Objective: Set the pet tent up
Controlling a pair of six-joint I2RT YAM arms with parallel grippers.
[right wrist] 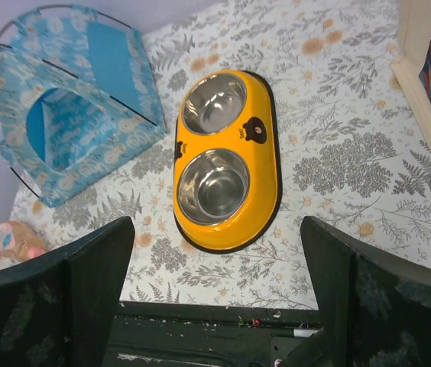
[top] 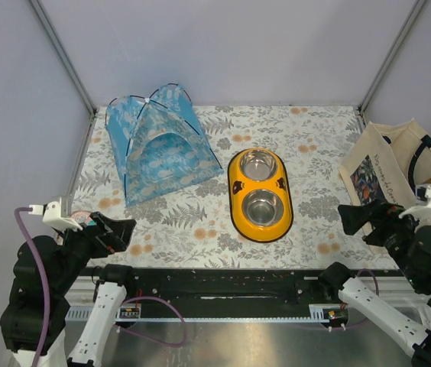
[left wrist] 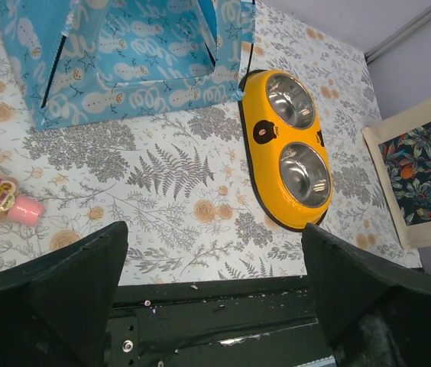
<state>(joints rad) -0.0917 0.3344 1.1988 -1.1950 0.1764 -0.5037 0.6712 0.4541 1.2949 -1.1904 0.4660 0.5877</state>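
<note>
Top external view: we note the pet tent [top: 162, 145] standing upright on the far left part of the bench [top: 322, 138], its thin black poles crossing at the peak and its arched doorway facing the near side. Just to its right, not touching, lies a yellow double-bowl feeder [top: 260, 195] with its long side running far to near. A tote bag [top: 399, 176] lies at the right edge. The left tool [top: 116, 233] hovers over the near left corner and the right tool [top: 357, 218] over the near right, both well apart from the tent. Left wrist view: the left tool [left wrist: 212, 290] is spread wide, with nothing between its two dark fingers [left wrist: 63, 283]. The pet tent [left wrist: 124, 61] fills the upper left. The feeder sits to the right of centre, and a small pink object [left wrist: 1, 202] lies at the left edge; we cannot tell what it is. Right wrist view: the right tool [right wrist: 215, 290] is likewise spread wide and holds nothing. The pet tent [right wrist: 70, 115] stands at upper left, doorway open toward the camera. The feeder is at centre, and an edge of the tote bag shows at the right.
</note>
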